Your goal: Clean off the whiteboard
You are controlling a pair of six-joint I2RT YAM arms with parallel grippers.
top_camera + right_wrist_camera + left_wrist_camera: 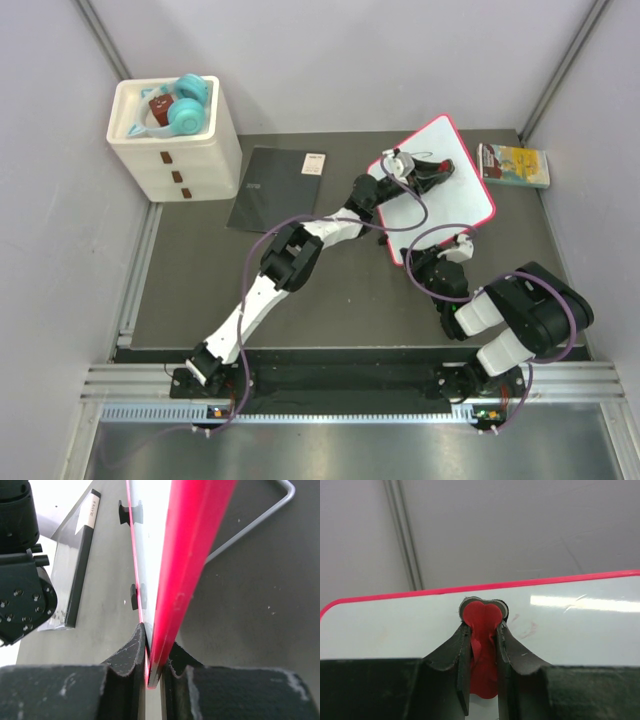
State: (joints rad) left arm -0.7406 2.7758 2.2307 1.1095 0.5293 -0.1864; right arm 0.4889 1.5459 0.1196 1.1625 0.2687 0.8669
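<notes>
The whiteboard (455, 205), white with a thin pink-red frame, lies tilted at the back right of the table. My left gripper (437, 169) is over its far part, shut on a red eraser (483, 614) with a grey pad, pressed on the board (395, 627). Faint reddish smudges (530, 628) show just right of the eraser. My right gripper (458, 246) is shut on the board's near edge. In the right wrist view the pink frame (187, 555) runs between its fingers (134, 647), and the board's black feet (134, 596) show on the underside.
A flat black notebook (278, 188) lies left of the board and also shows in the right wrist view (80, 565). A yellow-green book (513, 165) lies at the far right. A white drawer unit (178, 150) with teal headphones (190, 100) stands at the back left.
</notes>
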